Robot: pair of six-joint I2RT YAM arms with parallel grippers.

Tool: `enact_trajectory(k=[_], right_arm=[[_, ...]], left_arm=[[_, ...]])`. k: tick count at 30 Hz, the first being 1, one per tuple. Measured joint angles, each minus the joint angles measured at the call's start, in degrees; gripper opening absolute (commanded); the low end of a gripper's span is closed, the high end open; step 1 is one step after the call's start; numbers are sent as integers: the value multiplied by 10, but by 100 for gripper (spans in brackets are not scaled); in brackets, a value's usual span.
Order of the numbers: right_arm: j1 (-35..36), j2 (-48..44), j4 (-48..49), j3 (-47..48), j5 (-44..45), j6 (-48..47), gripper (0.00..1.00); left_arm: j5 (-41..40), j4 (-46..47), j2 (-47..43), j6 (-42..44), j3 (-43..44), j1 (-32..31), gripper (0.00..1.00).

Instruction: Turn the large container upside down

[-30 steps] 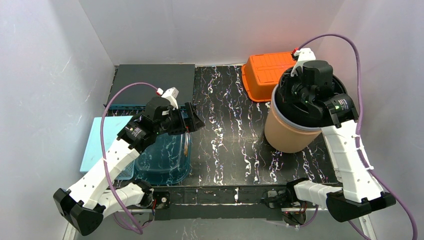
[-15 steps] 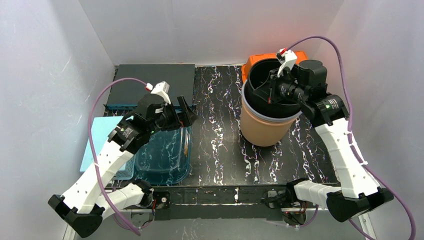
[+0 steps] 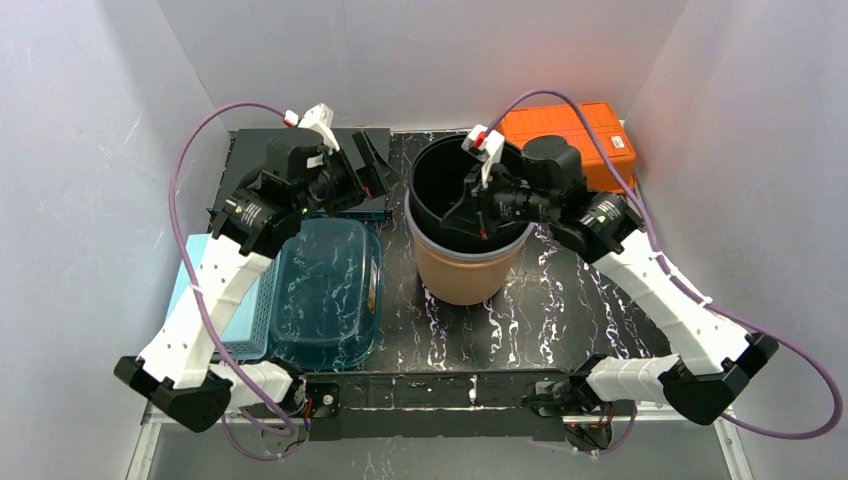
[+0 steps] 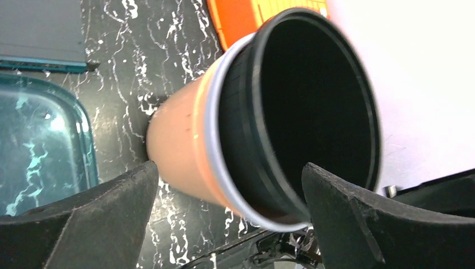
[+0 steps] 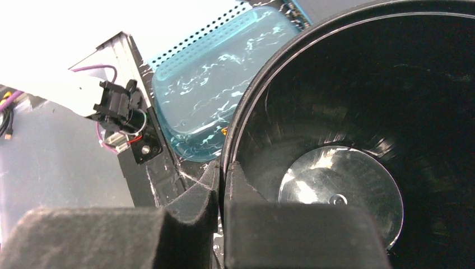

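Note:
The large container (image 3: pixel 462 268) is an orange bucket with a black inner liner and a pale rim, standing mouth up at the table's middle back. My right gripper (image 3: pixel 484 213) is shut on its rim, one finger inside and one outside; the right wrist view shows the rim (image 5: pixel 235 126) pinched between the pads. My left gripper (image 3: pixel 372 172) is open and empty, left of the bucket near its rim. In the left wrist view the bucket (image 4: pixel 185 151) fills the space between my spread fingers (image 4: pixel 95 213), apart from them.
A translucent blue tub (image 3: pixel 328 293) lies upside down at the front left beside a light blue basket (image 3: pixel 228 320). A dark grey box (image 3: pixel 255 160) sits at the back left. An orange bin (image 3: pixel 580 130) is upside down at the back right.
My right gripper has carried the bucket left from the right side to the table's middle. My left arm has swung back and up toward the bucket's left side.

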Motion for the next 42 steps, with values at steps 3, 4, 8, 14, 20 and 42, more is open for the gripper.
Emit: enact_trajectory(k=[3,4,8,14,20,42], right_arm=[[29,16,7,1,1,-11,1],[35,21,9,1,2,-14,1],[54,30,10,1,18,-25,1],[72,32,16,1,43,-33,1],[75,32,48,1,46,-26,1],[85,16,70,-2,33,-7,20]], left_arm=[[23,-3,31,-2,37,6,92],[31,-7,38,-2,46,7,91],[59,-27,59,3,65,10,82],[76,-76,89,32,80,10,74],[87,-92,94,49,82,10,66],[141,-75,120,42,102,10,10]])
